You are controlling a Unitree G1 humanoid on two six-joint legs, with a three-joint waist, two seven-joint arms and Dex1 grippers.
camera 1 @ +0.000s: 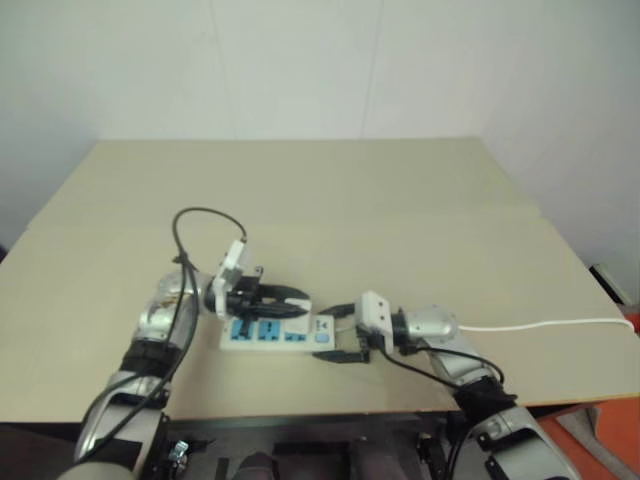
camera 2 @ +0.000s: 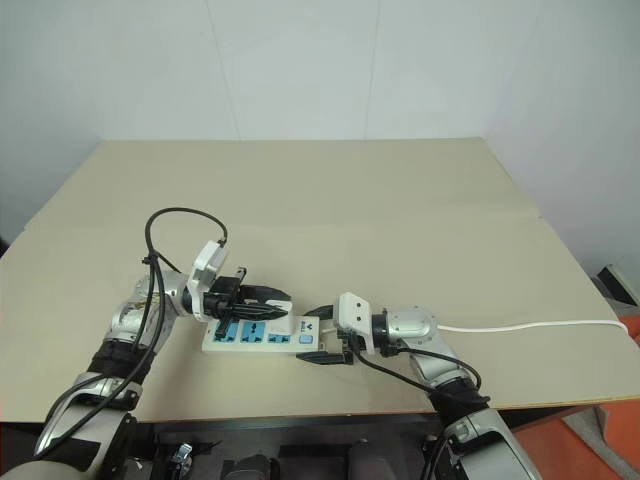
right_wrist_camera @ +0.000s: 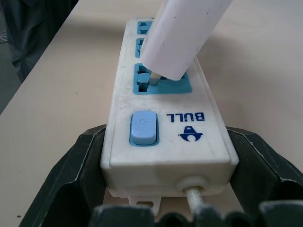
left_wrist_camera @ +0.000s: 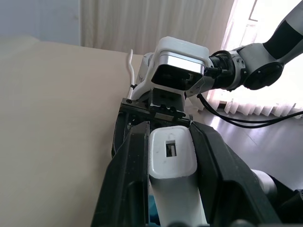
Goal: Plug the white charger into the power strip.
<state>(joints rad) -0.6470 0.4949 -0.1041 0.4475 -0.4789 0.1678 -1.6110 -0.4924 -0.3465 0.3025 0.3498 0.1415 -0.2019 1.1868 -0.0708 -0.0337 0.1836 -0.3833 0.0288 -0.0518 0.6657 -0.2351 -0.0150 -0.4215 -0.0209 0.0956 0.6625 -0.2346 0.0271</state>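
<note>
The power strip (camera 1: 270, 334) lies flat on the tan table, near its front edge, with blue socket faces up and a blue switch (right_wrist_camera: 143, 126) at its right end. My right gripper (camera 1: 336, 334) is shut on that switch end, with one black finger (right_wrist_camera: 78, 163) on each side. My left gripper (camera 1: 296, 297) is shut on the white charger (left_wrist_camera: 173, 158) and holds it just over the strip. In the right wrist view the charger (right_wrist_camera: 184, 38) is tilted, with its prongs at the blue socket (right_wrist_camera: 163, 80) nearest the switch.
The strip's thin white cord (camera 1: 545, 324) runs right to the table's edge. The tan table (camera 1: 350, 200) stretches far behind the strip up to a white wall. Black cables loop off both my wrists. An orange object (camera 2: 620, 330) sits beyond the table's right edge.
</note>
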